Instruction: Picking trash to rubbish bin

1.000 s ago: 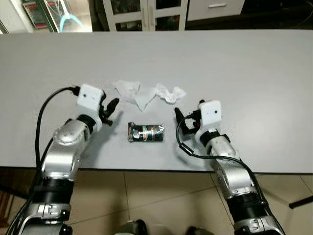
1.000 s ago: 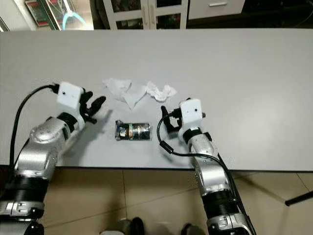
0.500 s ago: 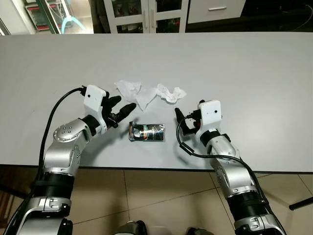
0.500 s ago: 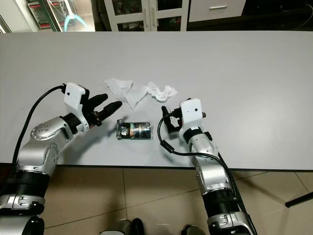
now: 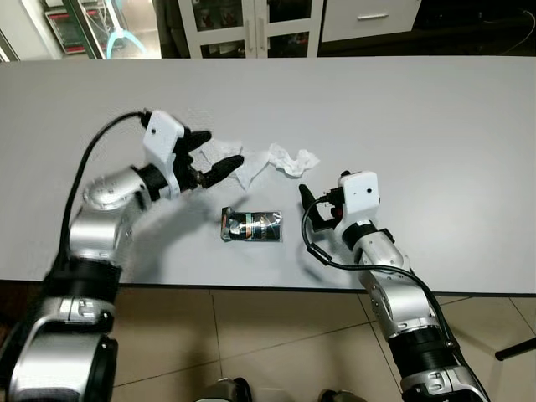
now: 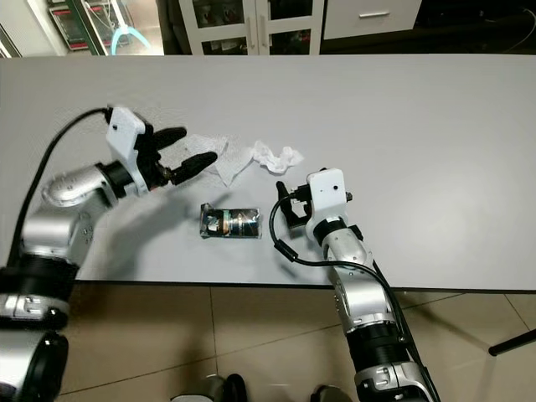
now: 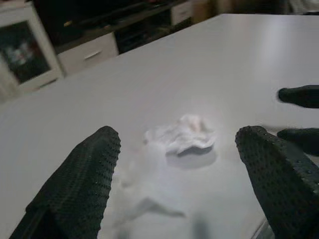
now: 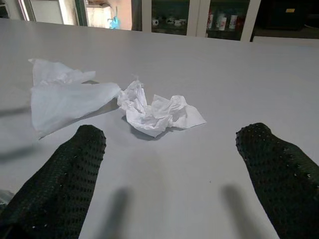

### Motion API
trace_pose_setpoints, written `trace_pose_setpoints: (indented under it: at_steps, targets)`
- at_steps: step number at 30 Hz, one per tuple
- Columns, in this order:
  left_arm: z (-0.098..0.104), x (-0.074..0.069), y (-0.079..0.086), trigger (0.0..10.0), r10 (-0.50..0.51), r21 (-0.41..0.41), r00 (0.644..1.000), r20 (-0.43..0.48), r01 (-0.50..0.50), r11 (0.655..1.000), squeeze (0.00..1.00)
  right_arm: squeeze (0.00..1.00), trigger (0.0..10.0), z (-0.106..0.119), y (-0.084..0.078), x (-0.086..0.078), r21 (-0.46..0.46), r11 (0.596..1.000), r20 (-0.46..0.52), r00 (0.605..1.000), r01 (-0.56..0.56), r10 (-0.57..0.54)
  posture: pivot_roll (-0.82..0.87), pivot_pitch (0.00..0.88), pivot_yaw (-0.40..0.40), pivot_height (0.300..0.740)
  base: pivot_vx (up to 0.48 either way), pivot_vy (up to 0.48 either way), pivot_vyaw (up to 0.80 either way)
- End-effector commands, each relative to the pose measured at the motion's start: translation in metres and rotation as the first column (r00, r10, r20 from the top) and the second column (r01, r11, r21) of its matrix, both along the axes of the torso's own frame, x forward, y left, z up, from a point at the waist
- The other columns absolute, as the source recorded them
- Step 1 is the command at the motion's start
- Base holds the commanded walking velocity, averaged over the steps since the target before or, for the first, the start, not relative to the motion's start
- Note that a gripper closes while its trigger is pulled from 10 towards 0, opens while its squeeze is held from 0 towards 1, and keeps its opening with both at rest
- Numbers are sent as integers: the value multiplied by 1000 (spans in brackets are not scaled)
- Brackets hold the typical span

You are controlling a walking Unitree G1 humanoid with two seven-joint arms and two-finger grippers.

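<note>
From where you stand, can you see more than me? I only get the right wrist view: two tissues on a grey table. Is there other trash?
Observer: Yes, a dark plastic wrapper lies on the table, nearer the robot than the tissues.
Operator: Where is the other arm?
Observer: The left gripper hovers open over the flat tissue.
Operator: And this arm?
Observer: The right gripper is open, low, just short of the crumpled tissue.

The left gripper [image 5: 219,155] covers part of the flat tissue [image 5: 239,170]; the wrapper's [image 5: 250,226] print seems too small to read.
</note>
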State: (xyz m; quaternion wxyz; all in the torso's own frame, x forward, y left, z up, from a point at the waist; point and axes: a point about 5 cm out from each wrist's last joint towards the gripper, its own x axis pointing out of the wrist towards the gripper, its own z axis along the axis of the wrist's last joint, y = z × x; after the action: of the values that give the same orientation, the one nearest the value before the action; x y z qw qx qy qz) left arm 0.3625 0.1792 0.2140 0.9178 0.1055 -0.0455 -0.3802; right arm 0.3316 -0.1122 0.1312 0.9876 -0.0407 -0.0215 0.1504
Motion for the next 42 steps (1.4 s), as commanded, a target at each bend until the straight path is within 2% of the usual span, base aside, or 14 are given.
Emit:
trace_pose_setpoints:
  at_steps: [1,7,8,10,16,26,34,38,40,42]
  targets:
    - [-5,-1,-4,10000,-96,89,995,-34,99,991,1000,0,10000,1,1,1,8,1000,-1,1000,-11,11,-37,95,80,740,0,0,0]
    - [-17,-4,-15,10000,-167,159,985,-41,172,972,1000,0,10000,0,-2,0,-14,998,-12,999,-53,53,-50,96,82,740,0,0,0]
    - [-23,-5,-19,10000,-185,185,982,-46,190,964,0,0,10000,-1,-5,-1,-30,997,-16,998,-64,64,-55,97,79,740,0,0,0]
    - [-33,-9,-24,10000,-214,195,974,-77,226,954,0,0,10000,-4,-11,-3,-55,996,-29,997,-76,74,-58,99,76,740,0,0,0]
    - [-39,-10,-28,10000,-241,173,964,-112,258,951,0,0,10000,-8,-19,-5,-83,990,-53,993,-112,108,-59,102,74,740,0,0,0]
    - [-45,-15,-20,10000,-286,156,945,-161,310,938,0,0,10000,-8,-45,-12,-160,951,-97,963,-264,251,-59,103,72,740,0,0,0]
    - [-42,-19,-19,10000,-349,147,918,-189,377,914,0,0,10000,-6,-45,-18,-138,916,-115,924,-377,364,-56,99,73,740,0,0,0]
    - [-40,-22,-19,10000,-400,164,892,-212,436,885,0,0,10000,-6,-40,-24,-132,883,-123,891,-451,436,-57,97,74,740,0,0,0]
    - [-40,-23,-19,10000,-411,170,886,-215,449,877,0,0,10000,-6,-39,-25,-134,877,-127,886,-462,447,-58,96,75,740,0,0,0]
    - [-41,-25,-21,10000,-444,180,867,-224,485,856,0,0,10000,-6,-39,-26,-136,868,-130,877,-477,462,-60,93,74,740,0,0,0]
